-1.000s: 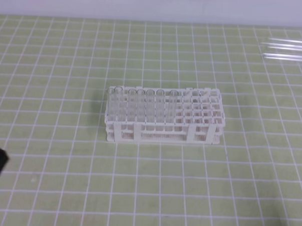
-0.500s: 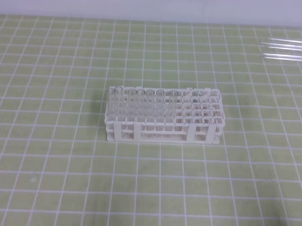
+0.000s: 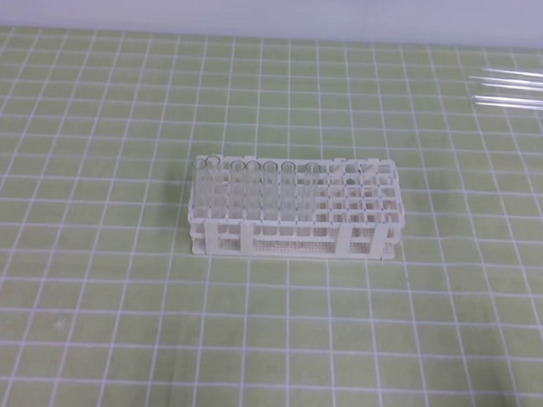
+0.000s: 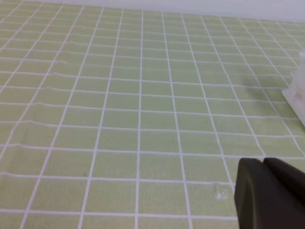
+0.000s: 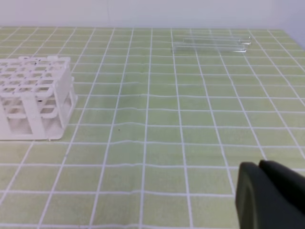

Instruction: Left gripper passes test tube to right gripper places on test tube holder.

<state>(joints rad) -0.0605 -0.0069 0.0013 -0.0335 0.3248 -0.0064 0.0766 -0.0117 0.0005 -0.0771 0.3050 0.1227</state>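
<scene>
Six or so clear tubes (image 3: pixel 254 189) stood upright in the white rack (image 3: pixel 294 207), filling holes along its left half, though the glass was faint and the count was hard to be sure of. One rack only, sitting near the middle of the green gridded mat (image 3: pixel 87 295). About three more tubes (image 3: pixel 518 91) lay flat and side by side toward two o'clock from the rack, well apart from it, near the far right edge of the mat. From the right wrist camera those loose tubes lay at about one o'clock, with the rack off at nine.

Two grippers were about, neither showing in the high view. The left gripper (image 4: pixel 263 164) showed only in its own camera, low at five o'clock, its two black fingers pressed together on nothing. The right gripper (image 5: pixel 259 167) looked the same in its camera: fingers together, empty, over bare mat. Neither was touching a tube or the rack.
</scene>
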